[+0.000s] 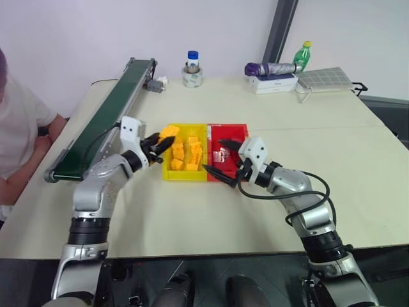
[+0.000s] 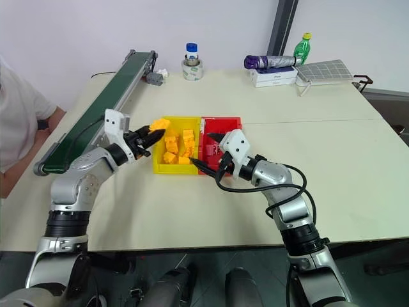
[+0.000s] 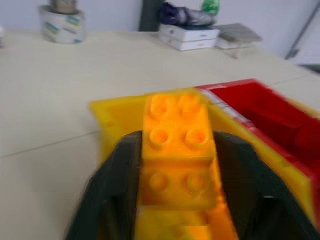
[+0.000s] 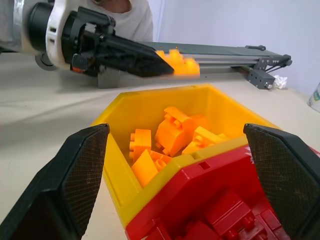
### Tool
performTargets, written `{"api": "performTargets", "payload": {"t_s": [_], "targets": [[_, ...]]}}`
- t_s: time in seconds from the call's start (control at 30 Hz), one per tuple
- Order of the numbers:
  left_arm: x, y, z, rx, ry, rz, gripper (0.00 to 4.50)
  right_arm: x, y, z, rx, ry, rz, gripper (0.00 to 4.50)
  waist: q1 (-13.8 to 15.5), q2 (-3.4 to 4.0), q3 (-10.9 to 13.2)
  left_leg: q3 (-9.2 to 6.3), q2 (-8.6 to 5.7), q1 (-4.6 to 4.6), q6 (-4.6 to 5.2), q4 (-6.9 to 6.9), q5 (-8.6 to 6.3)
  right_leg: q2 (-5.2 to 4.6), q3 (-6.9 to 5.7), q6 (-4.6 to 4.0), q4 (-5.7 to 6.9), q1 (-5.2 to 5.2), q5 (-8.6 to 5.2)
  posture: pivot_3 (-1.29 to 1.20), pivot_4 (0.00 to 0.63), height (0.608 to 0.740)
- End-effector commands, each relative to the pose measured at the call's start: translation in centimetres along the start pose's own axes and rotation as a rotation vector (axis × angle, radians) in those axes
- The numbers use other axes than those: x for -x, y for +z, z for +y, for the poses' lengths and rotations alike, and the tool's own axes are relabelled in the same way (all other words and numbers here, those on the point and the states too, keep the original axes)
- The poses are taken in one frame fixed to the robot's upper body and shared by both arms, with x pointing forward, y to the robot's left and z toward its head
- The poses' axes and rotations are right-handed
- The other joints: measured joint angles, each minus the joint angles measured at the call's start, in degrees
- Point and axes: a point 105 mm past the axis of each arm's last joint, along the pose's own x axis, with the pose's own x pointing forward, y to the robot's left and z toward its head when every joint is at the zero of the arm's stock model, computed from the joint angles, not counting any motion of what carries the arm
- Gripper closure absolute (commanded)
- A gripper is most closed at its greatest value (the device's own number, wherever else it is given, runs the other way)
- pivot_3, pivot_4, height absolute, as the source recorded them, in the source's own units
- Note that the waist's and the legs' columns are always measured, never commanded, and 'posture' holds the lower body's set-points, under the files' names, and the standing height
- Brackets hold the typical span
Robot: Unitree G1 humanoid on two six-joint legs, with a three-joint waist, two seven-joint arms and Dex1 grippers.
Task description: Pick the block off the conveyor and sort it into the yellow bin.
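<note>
The left gripper (image 1: 161, 144) reaches in level toward the yellow bin (image 1: 167, 173), its two black fingers on either side of an orange-yellow block (image 1: 169, 131) that sits between them right at the bin's far-left corner, above the rim. From the left wrist the block (image 3: 177, 150) shows its studs and lies between the dark fingers (image 3: 120, 180), though whether they are pressing on it or have let go is hard to say from here. The bin already has a heap of like-coloured blocks (image 1: 185, 153) lying in it. Joined to the bin's right side is a red bin (image 1: 230, 131) with a few small red pieces (image 1: 222, 155) inside. The right gripper (image 1: 223, 160) hovers at the front of the two bins, around the seam where yellow meets red, with its fingers spread wide and nothing between them; from its own wrist the two black pads (image 4: 87, 165) stand far apart, framing the yellow bin (image 4: 165, 100). To the left of the yellow bin the conveyor (image 1: 105, 115) runs away toward the far edge of the table (image 1: 192, 217), its green belt bare. Beyond the bins, toward the far edge, stand a roll of tape (image 1: 192, 77) with a small bottle, a white box (image 1: 275, 83) with a folded umbrella on it, and a green bottle (image 1: 301, 56). A person in a white shirt (image 1: 19, 121) sits on the far side of the conveyor from the bin.
</note>
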Motion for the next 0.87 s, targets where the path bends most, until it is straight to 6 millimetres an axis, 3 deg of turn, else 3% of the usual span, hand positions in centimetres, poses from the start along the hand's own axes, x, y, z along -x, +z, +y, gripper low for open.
{"api": "performTargets", "payload": {"t_s": [0.03, 0.07, 0.27, 0.43, 0.53, 0.67, 0.87], "targets": [[-0.2, 1.5, -1.2, -0.028, -0.054, -0.05, 0.3, 0.2, 1.7, 0.0, 0.046, -0.01, -0.053, 0.0, -0.1, 0.0, 0.0, 0.0, 0.0, 0.0, 0.0, 0.0, 0.0, 0.0, 0.0, -0.01, 0.0, 0.0, 0.0, 0.0, 0.15, 0.74], [-0.2, 1.6, -1.1, -0.033, -0.049, -0.053, 0.06, 0.1, 1.7, 0.1, 0.047, -0.011, -0.053, 0.0, -0.13, 0.0, 0.0, 0.0, 0.0, 0.0, 0.0, 0.0, 0.0, 0.01, 0.0, -0.02, 0.01, 0.0, 0.01, 0.0, 0.15, 0.74], [0.8, 2.4, 0.5, -0.108, 0.025, -0.069, 0.06, 0.2, 1.7, 0.1, 0.047, -0.011, -0.054, 0.0, -0.07, 0.0, 0.0, 0.0, 0.01, 0.0, 0.0, 0.0, 0.0, 0.02, 0.0, -0.02, 0.0, 0.0, 0.01, 0.0, 0.15, 0.74], [4.0, 3.3, 2.0, -0.155, 0.061, -0.046, 0.06, 0.1, 1.7, 0.0, 0.05, -0.004, -0.052, 0.0, -0.34, 0.0, 0.0, 0.0, 0.03, 0.0, 0.0, -0.01, 0.0, 0.04, 0.01, -0.03, 0.01, -0.04, 0.01, 0.0, 0.15, 0.74], [7.2, 4.4, 1.0, -0.164, -0.022, -0.069, 0.06, 0.2, 1.7, 0.1, 0.056, 0.007, -0.045, 0.0, -0.38, 0.01, 0.01, 0.01, 0.05, 0.0, -0.01, -0.04, -0.01, 0.06, 0.05, -0.04, 0.01, -0.06, 0.0, 0.0, 0.15, 0.74], [11.0, 3.0, 2.0, -0.218, 0.002, 0.067, 0.06, 0.2, 1.5, 0.1, 0.052, 0.021, -0.039, 0.0, -0.21, 0.04, 0.02, 0.01, 0.09, 0.01, -0.02, -0.05, -0.02, 0.08, 0.07, -0.27, -0.01, -0.05, -0.12, 0.0, 0.15, 0.74], [11.8, 2.6, 2.2, -0.203, 0.015, 0.032, 0.06, -0.3, 1.7, 0.2, 0.055, 0.041, -0.045, 0.0, 0.43, 0.05, 0.02, 0.03, 0.12, 0.02, -0.03, -0.04, -0.02, 0.07, 0.08, -0.42, -0.05, 0.09, -0.08, 0.0, 0.15, 0.74]]}}
